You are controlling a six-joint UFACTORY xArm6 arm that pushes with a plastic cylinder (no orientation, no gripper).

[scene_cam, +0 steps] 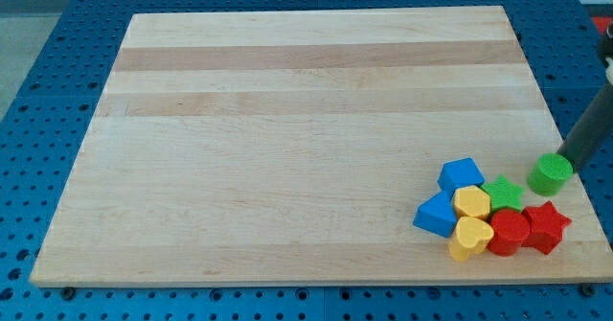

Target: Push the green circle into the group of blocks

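Note:
The green circle (551, 173) sits near the board's right edge, low in the view, a small gap away from the group. The group lies at the view's bottom right: a blue block (462, 174), a blue triangular block (437, 214), a yellow hexagon (471, 202), a yellow heart (469, 238), a green star (504, 194), a red circle (509, 232) and a red star (544, 227). The dark rod comes in from the view's right edge. My tip (565, 157) rests at the green circle's upper right side, touching or almost touching it.
The wooden board (287, 139) lies on a blue perforated table. The board's right edge runs just right of the green circle and the red star. The board's bottom edge lies close below the group.

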